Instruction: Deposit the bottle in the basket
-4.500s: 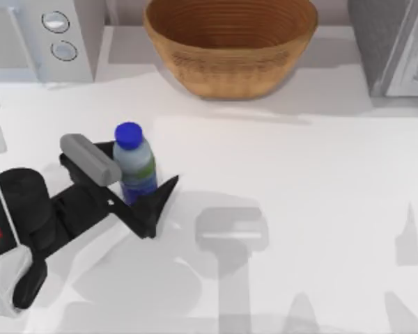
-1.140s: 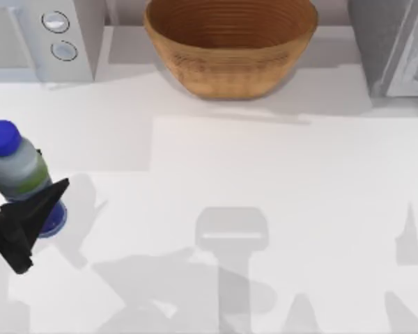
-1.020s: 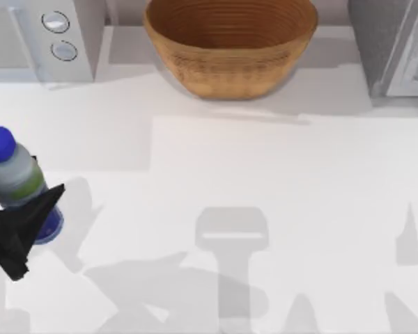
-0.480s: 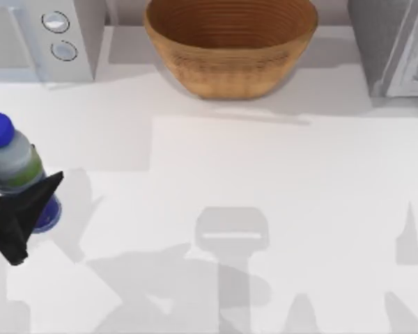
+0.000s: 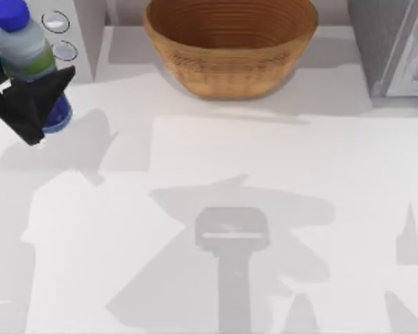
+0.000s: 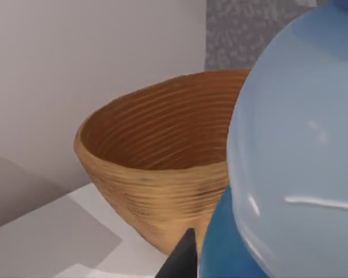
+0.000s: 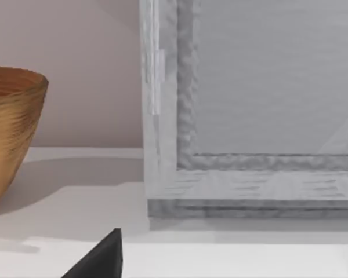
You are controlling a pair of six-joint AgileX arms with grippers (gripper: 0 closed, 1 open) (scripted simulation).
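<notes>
Up left: green-blue-labelled bottle (image 5: 29, 56), no legible writing.

White table (image 5: 279, 167), pale wall (image 6: 75, 69)

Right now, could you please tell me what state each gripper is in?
Left gripper: shut on the small clear plastic bottle with the blue cap, raised at the table's far left.
Right gripper: cannot be told.

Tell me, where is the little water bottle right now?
The bottle is held in the left gripper at the top view's far left, in front of a white appliance, left of the basket.
</notes>
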